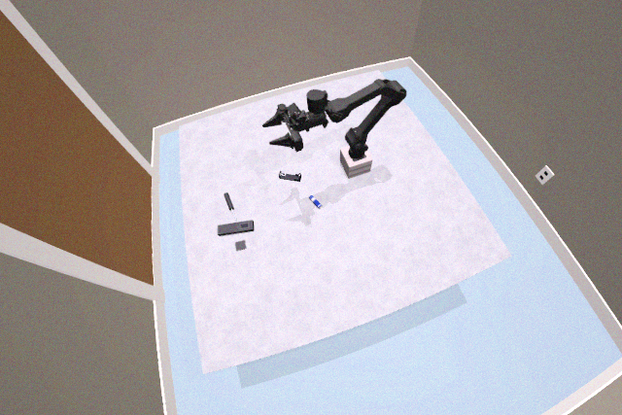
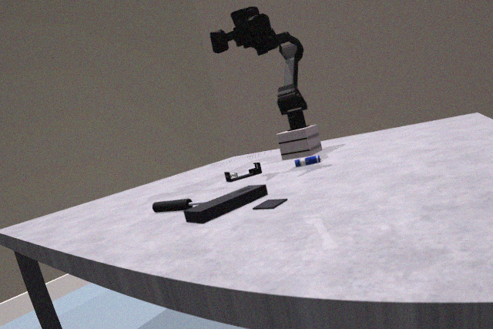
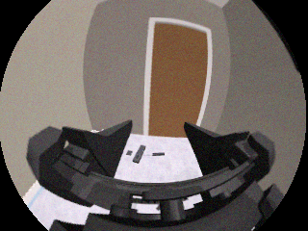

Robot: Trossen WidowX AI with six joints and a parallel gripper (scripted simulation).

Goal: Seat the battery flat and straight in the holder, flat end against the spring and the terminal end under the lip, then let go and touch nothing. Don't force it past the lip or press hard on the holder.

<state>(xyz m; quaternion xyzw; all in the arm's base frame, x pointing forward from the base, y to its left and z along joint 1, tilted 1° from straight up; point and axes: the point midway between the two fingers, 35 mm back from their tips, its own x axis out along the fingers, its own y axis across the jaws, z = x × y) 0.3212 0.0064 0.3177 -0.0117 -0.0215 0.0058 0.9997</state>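
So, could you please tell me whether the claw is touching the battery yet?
Apart. The exterior view shows the open claw held high above the table, while the battery lies on it beside the arm's base.

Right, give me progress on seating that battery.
Done: nothing yet. The battery lies on the table, apart from the empty holder. In hand: nothing; the gripper is open, raised above the table. Left: pick up the battery, seat it flat under the lip, release.
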